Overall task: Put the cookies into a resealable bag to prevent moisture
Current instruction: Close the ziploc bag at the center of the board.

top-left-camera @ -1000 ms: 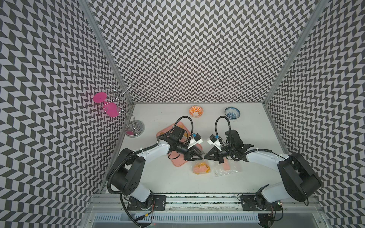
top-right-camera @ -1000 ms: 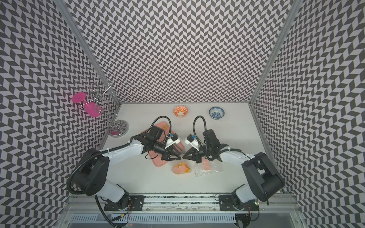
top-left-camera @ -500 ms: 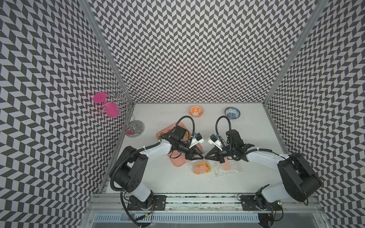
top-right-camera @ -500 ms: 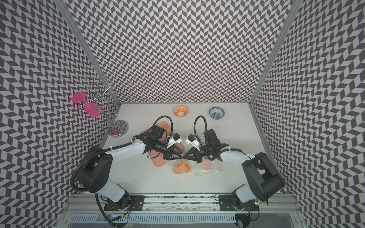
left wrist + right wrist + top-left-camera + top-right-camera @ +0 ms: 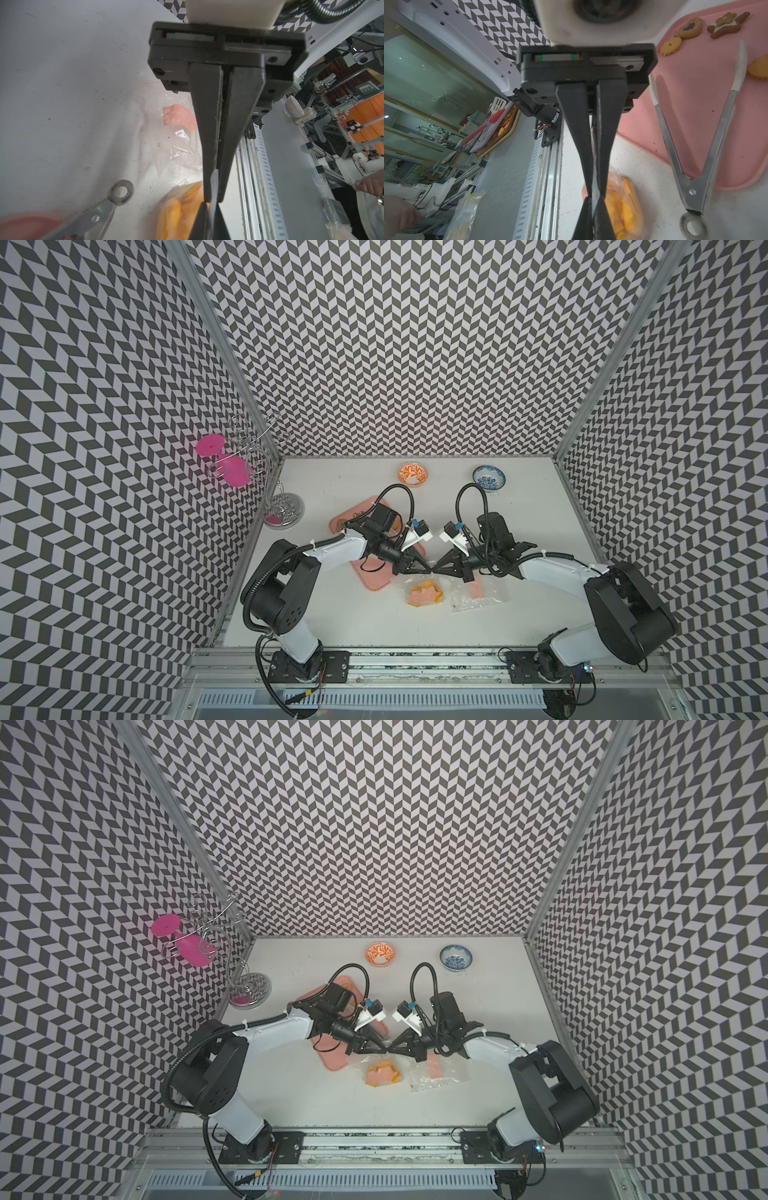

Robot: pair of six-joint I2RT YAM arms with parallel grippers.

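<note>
Both top views: your left gripper (image 5: 428,570) has just closed. A second ago its jaws stood apart and short of the right gripper (image 5: 439,570); now the two tips meet nose to nose off the pink tray's (image 5: 370,581) near corner. The cookie bag (image 5: 424,594) lies on the table just below them, beside that same corner. A spare bag (image 5: 478,598) lies further out from the tray, past the cookie bag.

Left wrist: left gripper (image 5: 213,199) is pinched together on a thin strip of clear film, which I read as the bag's top edge. The orange cookies (image 5: 178,209) show inside the bag below. The tongs (image 5: 99,214) lie half on the tray.

Right wrist: right gripper (image 5: 595,195) is clamped on the same film, and its tips touch yours. Most cookies (image 5: 623,203) are bagged, but four are loose at the tray's (image 5: 695,108) far end: a ring (image 5: 689,28), a brown star (image 5: 726,25) and two yellow rounds, one (image 5: 670,45) near the ring.

My read: both arms now hold the mouth, so you can pull it open or press the seal. Don't seal yet, stragglers remain. The film is thin and could slip or tear.
</note>
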